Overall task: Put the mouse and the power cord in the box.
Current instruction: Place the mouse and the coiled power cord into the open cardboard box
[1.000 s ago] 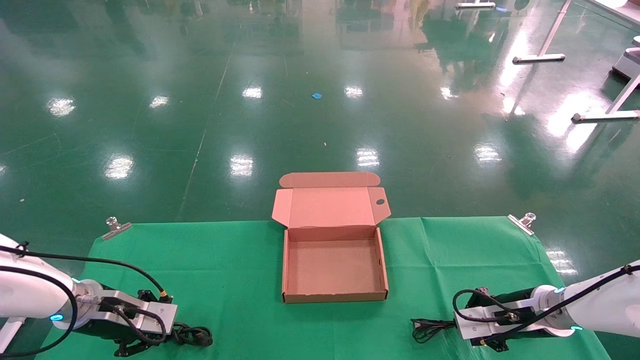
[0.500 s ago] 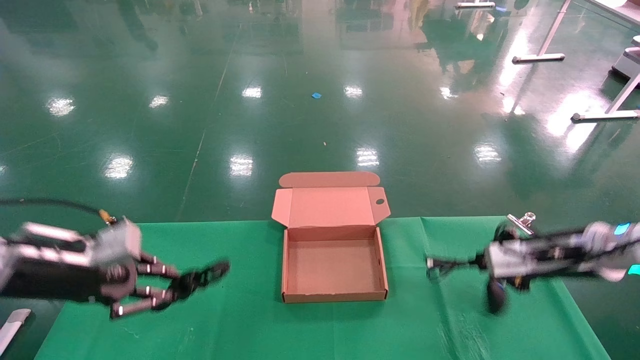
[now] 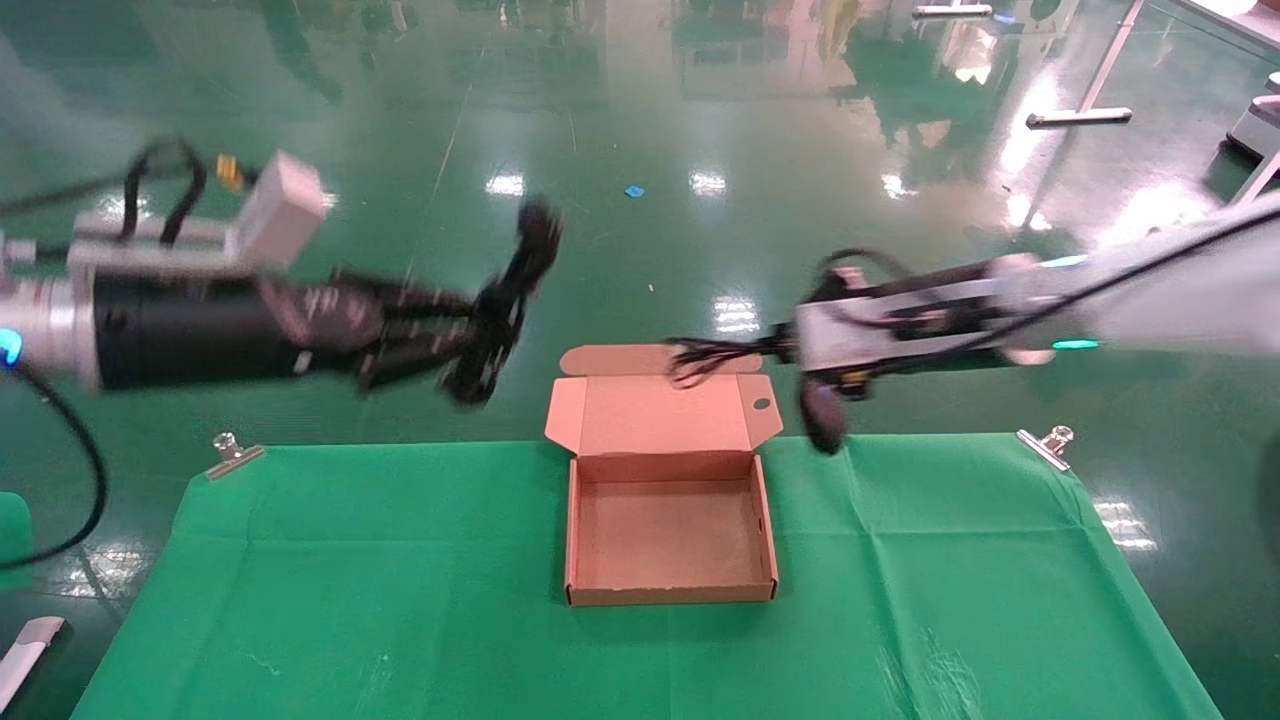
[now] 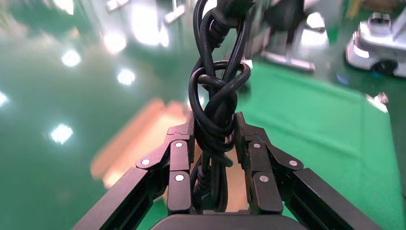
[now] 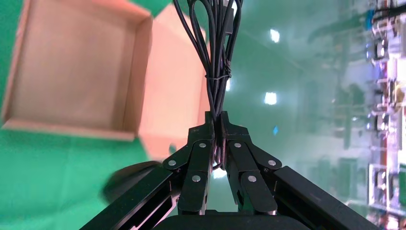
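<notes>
- Your left gripper (image 4: 211, 143) is clamped on the power cord (image 4: 215, 96), aloft.
- Your right gripper (image 5: 219, 125) pinches the mouse (image 3: 822, 420) cable; no lettering is readable.
- The box (image 3: 668, 596) lies open.

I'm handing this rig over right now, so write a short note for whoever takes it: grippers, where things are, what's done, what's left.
Left gripper: shut on the coiled power cord, raised in the air left of the box.
Right gripper: shut on the mouse's bundled cable, raised behind the box's open lid; the mouse dangles below it, off the right rear corner.
Box: open on the green cloth, nothing inside.
Done: both items picked up.
Left: bring each one over the box, lower it in and release. Lid closing is not part of the job.
</notes>
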Controlling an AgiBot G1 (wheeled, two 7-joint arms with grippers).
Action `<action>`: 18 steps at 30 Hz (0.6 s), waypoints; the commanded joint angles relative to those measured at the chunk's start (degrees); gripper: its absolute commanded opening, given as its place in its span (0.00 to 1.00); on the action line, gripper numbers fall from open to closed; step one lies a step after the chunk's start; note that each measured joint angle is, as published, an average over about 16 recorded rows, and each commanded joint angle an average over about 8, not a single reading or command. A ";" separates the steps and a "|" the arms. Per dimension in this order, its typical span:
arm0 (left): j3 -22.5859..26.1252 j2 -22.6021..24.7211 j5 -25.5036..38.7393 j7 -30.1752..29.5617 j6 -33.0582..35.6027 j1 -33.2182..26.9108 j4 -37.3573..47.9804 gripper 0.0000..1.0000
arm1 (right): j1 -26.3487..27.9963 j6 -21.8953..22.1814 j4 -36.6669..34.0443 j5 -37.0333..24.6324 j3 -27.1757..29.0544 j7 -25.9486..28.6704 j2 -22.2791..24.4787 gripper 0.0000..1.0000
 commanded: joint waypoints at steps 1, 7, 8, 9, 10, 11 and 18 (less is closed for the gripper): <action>-1.14 1.08 -1.33 -1.18 -0.90 -0.95 -0.31 0.00 | -0.41 2.30 0.45 -0.15 -0.07 0.47 -2.71 0.00; -2.07 0.58 -2.71 -0.90 -1.54 -2.11 -1.75 0.00 | -4.79 5.76 -0.95 0.61 -0.56 1.12 -8.13 0.00; -2.09 0.23 -2.74 -0.82 -1.36 -2.11 -1.91 0.00 | -5.73 6.04 -0.59 0.95 -0.74 1.52 -8.52 0.00; -2.08 -0.17 -2.73 -0.75 -1.13 -2.05 -2.03 0.00 | -6.68 6.25 -0.05 1.33 -0.97 2.05 -8.76 0.00; -2.05 -0.60 -2.68 -0.68 -0.87 -1.95 -2.14 0.00 | -7.61 6.47 0.60 1.75 -1.24 2.72 -8.89 0.00; -2.01 -1.03 -2.61 -0.62 -0.57 -1.80 -2.23 0.00 | -8.51 6.74 1.32 2.18 -1.59 3.50 -8.97 0.00; -1.99 -3.29 -2.26 -1.11 1.47 0.11 -3.47 0.00 | -12.76 9.66 3.12 4.48 -4.55 9.70 -8.78 0.00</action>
